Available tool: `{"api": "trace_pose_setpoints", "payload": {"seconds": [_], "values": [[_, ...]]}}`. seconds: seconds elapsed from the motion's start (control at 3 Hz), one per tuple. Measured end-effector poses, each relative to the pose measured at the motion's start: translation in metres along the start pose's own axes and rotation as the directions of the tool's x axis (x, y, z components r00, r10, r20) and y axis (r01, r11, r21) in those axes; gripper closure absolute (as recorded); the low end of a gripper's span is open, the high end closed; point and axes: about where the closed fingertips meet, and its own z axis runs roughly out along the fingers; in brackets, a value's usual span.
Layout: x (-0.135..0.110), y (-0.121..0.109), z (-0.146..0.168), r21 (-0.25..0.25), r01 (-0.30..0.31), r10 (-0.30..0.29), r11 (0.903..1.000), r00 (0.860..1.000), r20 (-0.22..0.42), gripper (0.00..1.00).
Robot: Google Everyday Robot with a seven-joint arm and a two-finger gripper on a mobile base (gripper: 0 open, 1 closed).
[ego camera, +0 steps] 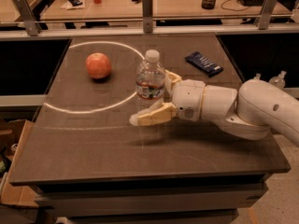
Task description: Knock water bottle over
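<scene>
The water bottle (pixel 150 81) stands upright near the middle of the dark table (pixel 93 143). It is clear ribbed plastic with a white cap and a dark label band. My gripper (pixel 155 98) reaches in from the right with its jaws open on either side of the bottle's lower half. The near finger (pixel 152 116) lies in front of the bottle's base. The far finger (pixel 172 80) shows behind the bottle on its right. I cannot tell whether either finger touches the bottle.
A red apple (pixel 98 65) sits to the bottle's left, inside a white arc on the table. A dark blue packet (pixel 203 63) lies at the back right. Metal rails and a cluttered desk stand behind the table. A cardboard box (pixel 14 171) lies on the floor at the left.
</scene>
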Motion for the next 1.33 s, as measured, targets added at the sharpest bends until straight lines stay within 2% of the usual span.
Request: {"api": "trace_pose_setpoints", "payload": {"seconds": [0.33,0.67,1.0,1.33], "values": [[-0.001,0.0,0.01,-0.01,0.007,-0.007,0.9999,1.0,0.017,0.18],[-0.005,0.001,0.014,-0.016,0.014,-0.014,0.9998,1.0,0.027,0.41],[-0.014,0.002,0.007,-0.001,0.021,-0.021,0.9998,1.0,0.007,0.64],[-0.04,-0.001,0.003,-0.003,0.1,-0.1,0.995,0.995,-0.02,0.88]]}}
